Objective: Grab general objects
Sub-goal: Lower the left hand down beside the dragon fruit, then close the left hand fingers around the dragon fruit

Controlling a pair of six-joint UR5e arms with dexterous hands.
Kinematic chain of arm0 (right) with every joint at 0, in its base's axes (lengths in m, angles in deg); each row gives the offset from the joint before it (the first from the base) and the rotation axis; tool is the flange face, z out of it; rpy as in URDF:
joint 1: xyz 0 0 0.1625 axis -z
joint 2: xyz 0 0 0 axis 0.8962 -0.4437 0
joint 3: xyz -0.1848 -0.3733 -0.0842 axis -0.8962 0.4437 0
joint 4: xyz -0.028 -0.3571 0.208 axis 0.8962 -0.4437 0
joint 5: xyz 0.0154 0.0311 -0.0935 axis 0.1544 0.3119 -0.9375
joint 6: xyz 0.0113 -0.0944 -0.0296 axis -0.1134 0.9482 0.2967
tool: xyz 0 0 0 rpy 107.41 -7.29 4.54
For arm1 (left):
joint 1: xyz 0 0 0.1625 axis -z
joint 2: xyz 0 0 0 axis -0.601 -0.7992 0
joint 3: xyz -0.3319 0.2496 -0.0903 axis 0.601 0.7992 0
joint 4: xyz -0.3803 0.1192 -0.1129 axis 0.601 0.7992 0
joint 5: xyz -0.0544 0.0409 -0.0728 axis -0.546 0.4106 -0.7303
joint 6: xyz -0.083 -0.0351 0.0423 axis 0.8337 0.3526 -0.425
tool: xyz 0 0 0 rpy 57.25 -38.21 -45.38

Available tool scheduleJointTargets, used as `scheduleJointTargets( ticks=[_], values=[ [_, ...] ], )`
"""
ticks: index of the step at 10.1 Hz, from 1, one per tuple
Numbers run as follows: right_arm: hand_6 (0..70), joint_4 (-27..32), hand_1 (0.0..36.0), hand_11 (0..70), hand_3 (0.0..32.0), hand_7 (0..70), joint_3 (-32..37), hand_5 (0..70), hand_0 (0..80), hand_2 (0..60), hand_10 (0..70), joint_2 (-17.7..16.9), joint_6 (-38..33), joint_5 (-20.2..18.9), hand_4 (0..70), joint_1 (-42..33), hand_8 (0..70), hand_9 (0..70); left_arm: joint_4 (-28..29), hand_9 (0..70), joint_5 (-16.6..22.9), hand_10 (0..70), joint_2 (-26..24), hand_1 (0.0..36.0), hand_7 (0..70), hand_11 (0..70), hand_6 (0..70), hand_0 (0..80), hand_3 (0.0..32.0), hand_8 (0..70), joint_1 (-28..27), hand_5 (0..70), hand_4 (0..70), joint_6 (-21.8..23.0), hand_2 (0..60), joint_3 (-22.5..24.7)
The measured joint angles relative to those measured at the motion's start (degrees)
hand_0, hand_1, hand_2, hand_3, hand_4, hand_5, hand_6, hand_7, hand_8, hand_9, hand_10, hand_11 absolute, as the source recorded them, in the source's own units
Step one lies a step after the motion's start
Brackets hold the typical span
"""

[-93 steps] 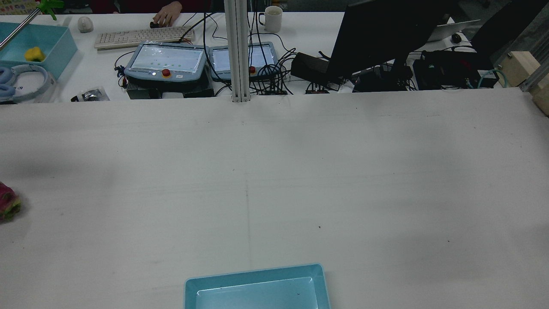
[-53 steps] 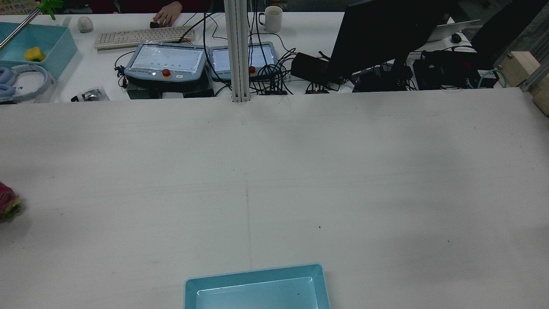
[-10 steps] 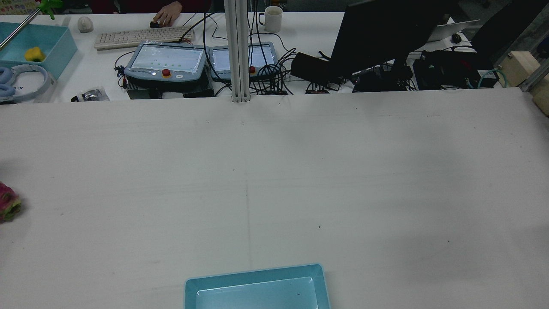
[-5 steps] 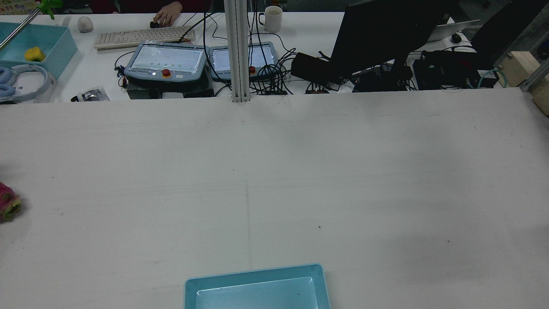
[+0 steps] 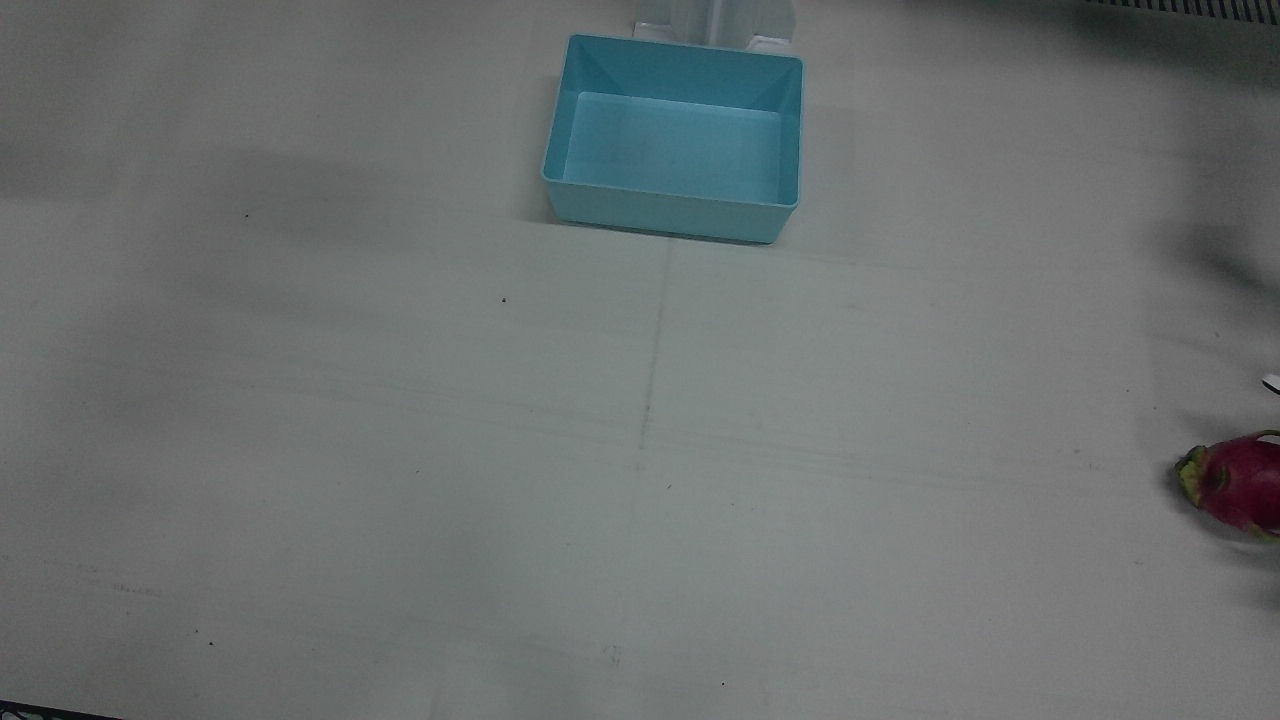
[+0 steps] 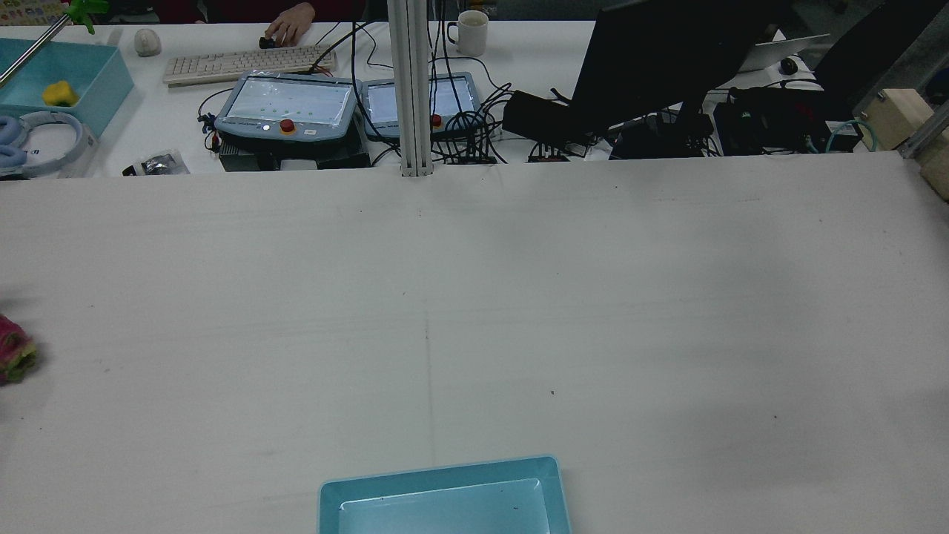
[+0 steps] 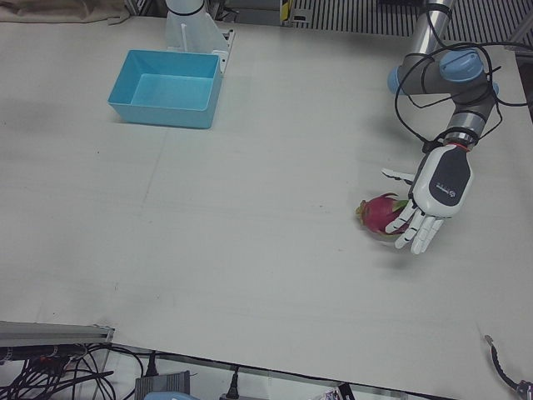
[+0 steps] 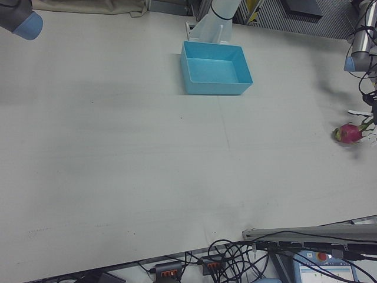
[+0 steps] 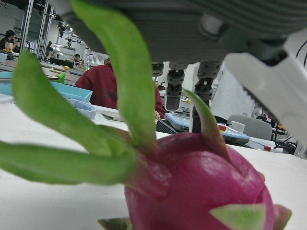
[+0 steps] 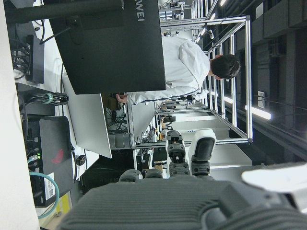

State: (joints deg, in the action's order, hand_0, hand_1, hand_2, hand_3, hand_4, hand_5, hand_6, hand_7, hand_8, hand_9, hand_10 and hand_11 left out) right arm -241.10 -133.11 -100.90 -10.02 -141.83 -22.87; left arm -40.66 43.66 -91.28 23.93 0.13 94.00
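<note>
A pink dragon fruit [image 7: 381,212] with green leaf tips lies on the white table near its left edge. It also shows as the dragon fruit [image 5: 1235,490], [image 6: 15,360], [image 8: 349,133] and fills the left hand view [image 9: 196,187]. My left hand [image 7: 433,196] hangs open right beside it, palm toward the fruit and fingers [image 9: 175,88] spread and pointing nearly level. Contact cannot be told. My right hand [image 10: 184,153] shows only in its own view, fingers extended, holding nothing and facing away from the table.
An empty light-blue bin [image 5: 672,215] stands at the robot's edge of the table, mid-width, also seen as the bin [image 7: 162,112], [image 6: 437,475]. Beyond the far edge are teach pendants [image 6: 285,107], a monitor [image 6: 667,59], cables and a person's hand [image 6: 289,26].
The dragon fruit has stayed in place at the rear view's left edge. The dark shadow on the table near it has shrunk since the oldest frame.
</note>
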Motion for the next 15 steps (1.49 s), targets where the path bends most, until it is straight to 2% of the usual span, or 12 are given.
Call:
scheduleJointTargets(
  ticks=[3, 7, 10, 15],
  values=[
    [0.0, 0.00, 0.0, 0.0, 0.0, 0.0, 0.00, 0.0, 0.0, 0.0, 0.0, 0.00, 0.00, 0.00, 0.0, -0.02, 0.0, 0.0, -0.09, 2.7, -4.77, 0.7, -0.35, 15.5, 20.5, 2.1, 9.6, 52.6, 0.0, 4.1, -3.56, 19.3, 20.9, -0.05, 0.2, -0.60],
    [0.0, 0.00, 0.0, 0.0, 0.0, 0.0, 0.00, 0.0, 0.0, 0.0, 0.0, 0.00, 0.00, 0.00, 0.0, -0.03, 0.0, 0.0, -1.23, 1.6, -8.88, 0.0, -0.59, 17.7, 15.4, 0.0, 6.3, 53.5, 0.0, 1.9, -4.15, 11.7, 16.7, -0.59, 1.9, -0.68],
    [0.0, 0.00, 0.0, 0.0, 0.0, 0.0, 0.00, 0.0, 0.0, 0.0, 0.0, 0.02, 0.00, 0.00, 0.0, -0.03, 0.0, 0.0, -1.12, 1.5, -9.93, 0.0, -0.67, 18.9, 14.7, 0.0, 5.9, 54.3, 0.0, 2.0, -4.18, 12.0, 17.2, -3.61, 4.2, -0.62],
    [0.0, 0.00, 0.0, 0.0, 0.0, 0.0, 0.00, 0.0, 0.0, 0.0, 0.0, 0.00, 0.01, 0.00, 0.0, -0.04, 0.0, 0.0, -0.48, 1.8, -10.11, 0.0, -0.71, 19.5, 16.3, 0.0, 6.7, 54.4, 0.0, 2.8, -4.25, 13.7, 19.8, -4.94, 7.4, -0.85]
  ],
)
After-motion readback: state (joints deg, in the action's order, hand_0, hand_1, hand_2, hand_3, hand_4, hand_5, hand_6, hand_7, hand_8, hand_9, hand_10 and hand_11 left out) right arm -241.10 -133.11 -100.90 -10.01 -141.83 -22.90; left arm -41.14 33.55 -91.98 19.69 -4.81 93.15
